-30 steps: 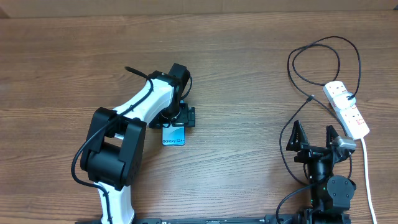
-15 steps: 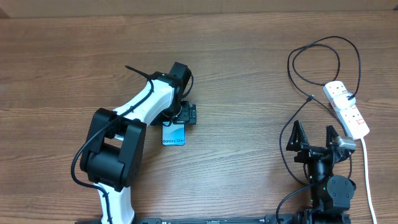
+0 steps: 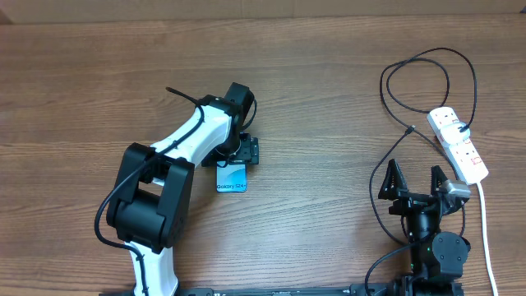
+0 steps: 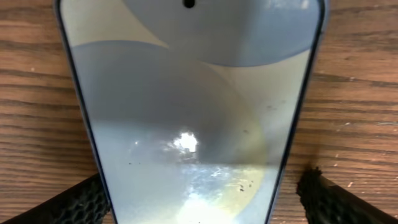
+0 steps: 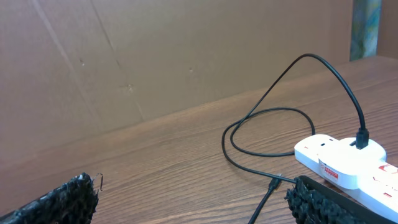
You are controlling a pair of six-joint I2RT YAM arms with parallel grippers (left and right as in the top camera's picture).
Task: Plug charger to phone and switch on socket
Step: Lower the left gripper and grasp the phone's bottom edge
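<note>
Left gripper (image 3: 237,160) centre-left of frame, fingers (image 4: 68,205) parted astride phone (image 3: 231,181), phone flat on table (image 3: 329,99), right gripper (image 3: 413,181) lower right, spread wide and empty, charger (image 3: 427,56) looping upper right, plugged into socket (image 3: 458,144), tip lying loose just left of it.

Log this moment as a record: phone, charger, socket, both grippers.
phone: flat on table, screen up
charger: plug in socket, tip loose on table, far from phone
socket: table's right side; switch state unreadable
left gripper: open, straddling phone
right gripper: open, empty, near socket
</note>
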